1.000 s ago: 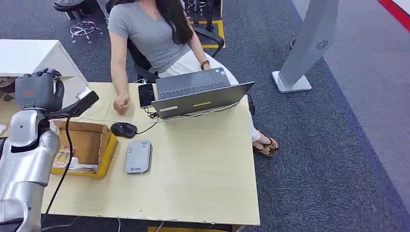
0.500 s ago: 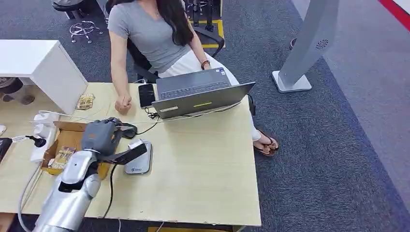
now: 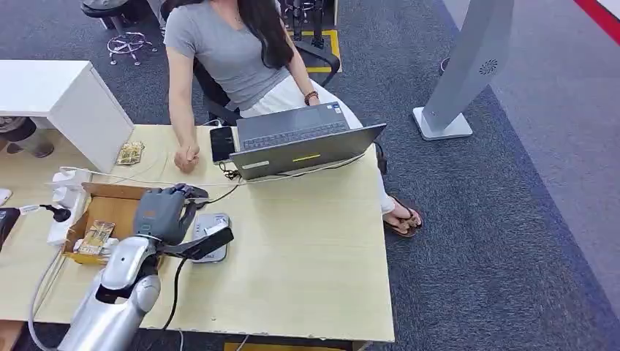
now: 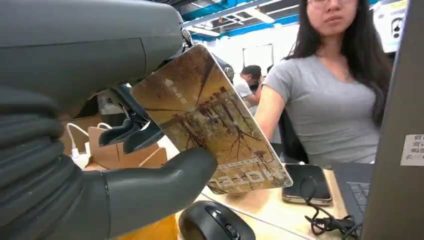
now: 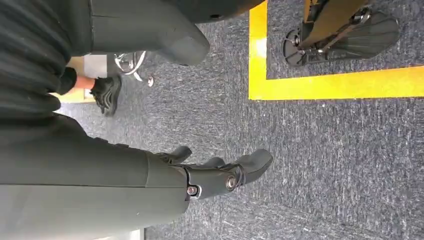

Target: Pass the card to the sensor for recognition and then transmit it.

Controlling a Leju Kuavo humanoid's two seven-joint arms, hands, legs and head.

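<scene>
My left hand (image 3: 165, 212) hovers just above the grey card sensor (image 3: 213, 221) on the wooden table (image 3: 307, 256), hiding part of it. The left wrist view shows the card (image 4: 210, 125), printed brown and gold with bare trees, pinched between the thick thumb (image 4: 150, 192) and the fingers behind it, tilted on edge. My right hand (image 5: 75, 150) hangs over the dark carpet with its fingers (image 5: 225, 177) apart and nothing in it.
A person sits across the table, fist (image 3: 186, 156) resting on it beside a phone (image 3: 221, 142) and an open laptop (image 3: 307, 142). A black mouse (image 4: 215, 225) lies just beyond my hand. A cardboard box (image 3: 110, 212) and a power strip (image 3: 62, 205) are to the left.
My left arm swung down from a raised pose at the far left to the sensor, then shifted slightly nearer and right over it. The person stayed still.
</scene>
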